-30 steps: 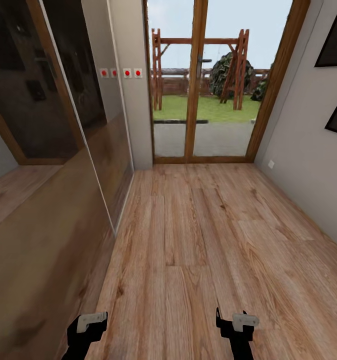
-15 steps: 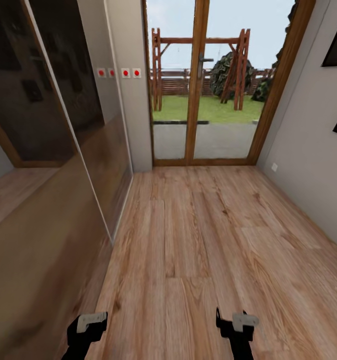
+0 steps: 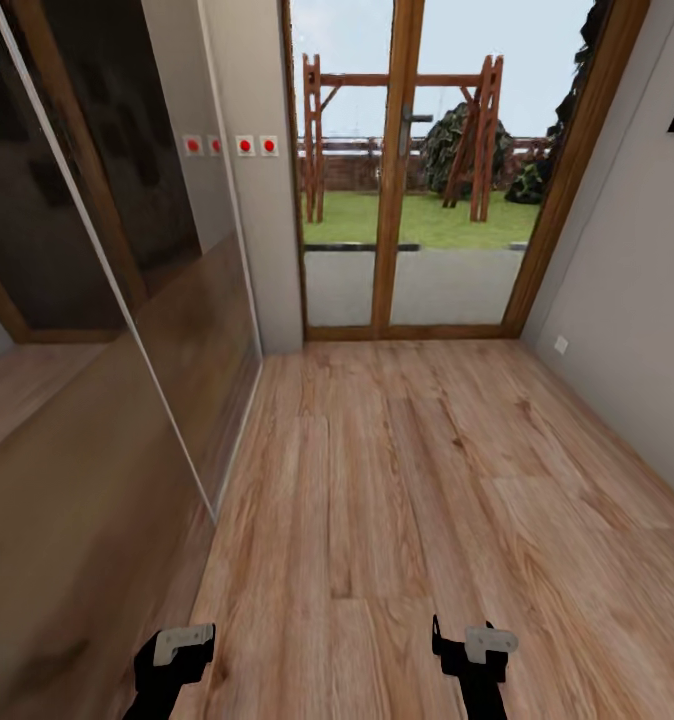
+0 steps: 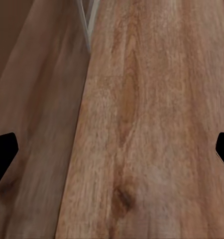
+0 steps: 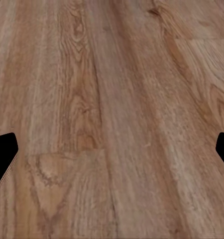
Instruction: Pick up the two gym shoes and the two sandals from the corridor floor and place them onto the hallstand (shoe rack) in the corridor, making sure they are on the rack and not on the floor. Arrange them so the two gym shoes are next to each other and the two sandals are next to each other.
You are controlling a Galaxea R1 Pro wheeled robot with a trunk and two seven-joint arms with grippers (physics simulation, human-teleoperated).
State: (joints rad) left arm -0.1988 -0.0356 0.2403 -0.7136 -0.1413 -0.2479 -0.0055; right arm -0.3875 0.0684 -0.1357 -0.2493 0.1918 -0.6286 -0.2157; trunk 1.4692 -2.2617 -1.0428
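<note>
The gym shoes, the sandals and the hallstand are out of view. Light brown plank corridor floor [image 3: 397, 480] stretches ahead of me to a glazed door. My left gripper [image 3: 177, 648] and right gripper [image 3: 474, 645] hang low over the floor at the near edge of the head view. Each wrist view looks down at bare planks. The left gripper [image 4: 112, 154] has its black fingertips [image 4: 2, 157] far apart with nothing between them, so it is open. The right gripper [image 5: 112, 154] is open and empty in the same way.
A dark glass-fronted wardrobe [image 3: 87, 300] lines the left side, mirroring the floor. A wooden-framed glass door [image 3: 397, 200] to a garden closes the far end. A grey wall [image 3: 627, 300] with a socket [image 3: 560, 344] bounds the right. Red switches [image 3: 245, 146] sit beside the door.
The whole view has shifted: the camera has moved toward the door, and the dark frames on the right wall have slid almost out of the picture. Both grippers hold the same pose.
</note>
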